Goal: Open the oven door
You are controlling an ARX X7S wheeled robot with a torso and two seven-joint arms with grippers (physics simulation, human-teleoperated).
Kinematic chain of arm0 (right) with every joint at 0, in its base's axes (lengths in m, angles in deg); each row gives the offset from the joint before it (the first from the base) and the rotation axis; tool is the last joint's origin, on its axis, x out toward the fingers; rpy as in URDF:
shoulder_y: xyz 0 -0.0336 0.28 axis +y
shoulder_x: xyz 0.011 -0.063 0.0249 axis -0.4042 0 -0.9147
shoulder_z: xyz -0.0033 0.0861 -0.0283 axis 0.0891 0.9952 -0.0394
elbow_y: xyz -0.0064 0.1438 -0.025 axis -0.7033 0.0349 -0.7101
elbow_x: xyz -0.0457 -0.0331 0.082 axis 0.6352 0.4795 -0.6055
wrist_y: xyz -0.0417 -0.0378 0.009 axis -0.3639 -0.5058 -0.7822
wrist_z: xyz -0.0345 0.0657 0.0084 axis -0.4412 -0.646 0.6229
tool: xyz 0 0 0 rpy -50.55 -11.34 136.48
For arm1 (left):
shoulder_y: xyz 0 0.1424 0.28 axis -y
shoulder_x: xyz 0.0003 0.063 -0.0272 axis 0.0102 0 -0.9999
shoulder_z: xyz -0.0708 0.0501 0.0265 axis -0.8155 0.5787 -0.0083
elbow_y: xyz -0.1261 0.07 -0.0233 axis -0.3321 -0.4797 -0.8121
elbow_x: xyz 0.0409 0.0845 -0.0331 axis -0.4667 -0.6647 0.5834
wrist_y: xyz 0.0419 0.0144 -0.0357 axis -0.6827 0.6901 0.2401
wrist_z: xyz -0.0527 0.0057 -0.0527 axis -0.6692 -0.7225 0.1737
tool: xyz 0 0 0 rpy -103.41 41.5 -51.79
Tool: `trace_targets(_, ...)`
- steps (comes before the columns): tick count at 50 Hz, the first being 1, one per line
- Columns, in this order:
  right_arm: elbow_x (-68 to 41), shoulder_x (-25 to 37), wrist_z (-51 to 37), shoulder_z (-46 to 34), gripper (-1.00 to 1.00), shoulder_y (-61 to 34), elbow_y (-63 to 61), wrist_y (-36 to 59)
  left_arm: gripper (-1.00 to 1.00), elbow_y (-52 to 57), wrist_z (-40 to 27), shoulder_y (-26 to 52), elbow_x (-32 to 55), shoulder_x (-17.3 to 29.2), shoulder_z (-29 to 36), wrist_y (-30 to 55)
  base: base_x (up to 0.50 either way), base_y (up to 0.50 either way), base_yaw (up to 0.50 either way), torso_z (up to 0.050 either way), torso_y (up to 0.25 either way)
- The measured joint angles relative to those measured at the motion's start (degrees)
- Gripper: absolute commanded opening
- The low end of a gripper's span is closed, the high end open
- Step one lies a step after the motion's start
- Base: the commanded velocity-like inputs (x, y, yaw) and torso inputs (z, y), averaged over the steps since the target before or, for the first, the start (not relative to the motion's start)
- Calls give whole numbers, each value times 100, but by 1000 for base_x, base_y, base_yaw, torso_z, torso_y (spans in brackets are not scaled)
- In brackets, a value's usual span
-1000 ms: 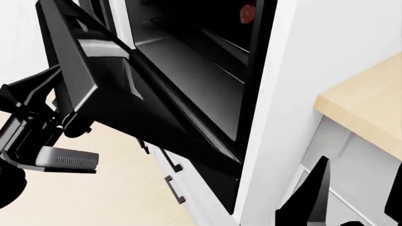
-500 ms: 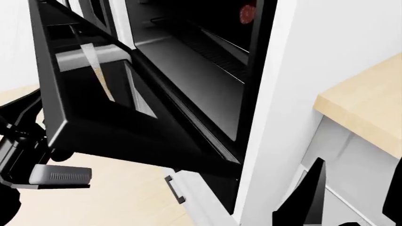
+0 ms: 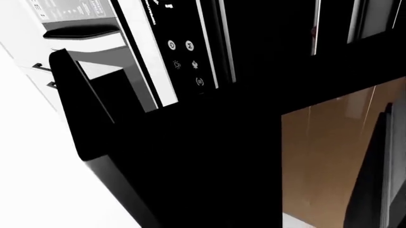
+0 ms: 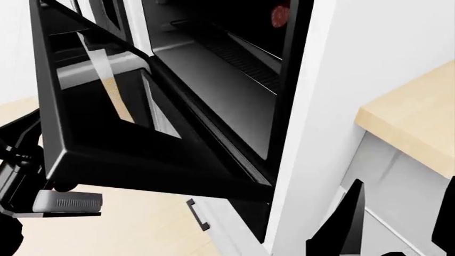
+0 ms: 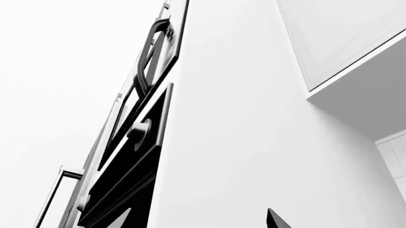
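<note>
Oven door point(image 4: 142, 133): it is hanging partly open, tilting out from the white cabinet point(image 4: 341, 80) and hinging at its lower edge; its glass window point(image 4: 117, 98) is showing wood colour through it.
Oven cavity point(image 4: 213, 58): it is showing dark behind the door, with a small red spot inside near its upper end – what this spot is I cannot tell.
Left gripper point(image 4: 42, 186): it is sitting at the door's outer edge, mostly hiding behind the door; only black parts and a grey block are showing. Jaws – I cannot tell if they are spread or pressed together, and the handle is not showing.
Right gripper point(image 4: 352, 224): only two dark fingers are rising at the lower edge, the rest is cut off; jaws state I cannot tell.
Counter point(image 4: 419, 122): light wood, beside the cabinet.
</note>
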Motion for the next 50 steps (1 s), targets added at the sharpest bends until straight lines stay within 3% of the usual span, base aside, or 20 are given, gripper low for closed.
trace_targets(19, -12, 10, -6, 2, 100, -22, -4, 21, -100, -303, -332, -185, -135, -56, 38, -102, 1, 3, -1, 0, 0)
trace_targets(41, -38, 23, -19, 1, 100, -34, -13, 31, -100, -1623, -1561, -660, -598, -499, 201, -753, 1, 3, -1, 0, 0)
trace_targets(50, -34, 24, -23, -3, 100, -34, -13, 27, -100, -2680, -2410, -964, -1060, -1003, 13, -1246, 0, 0, 0, 0, 0)
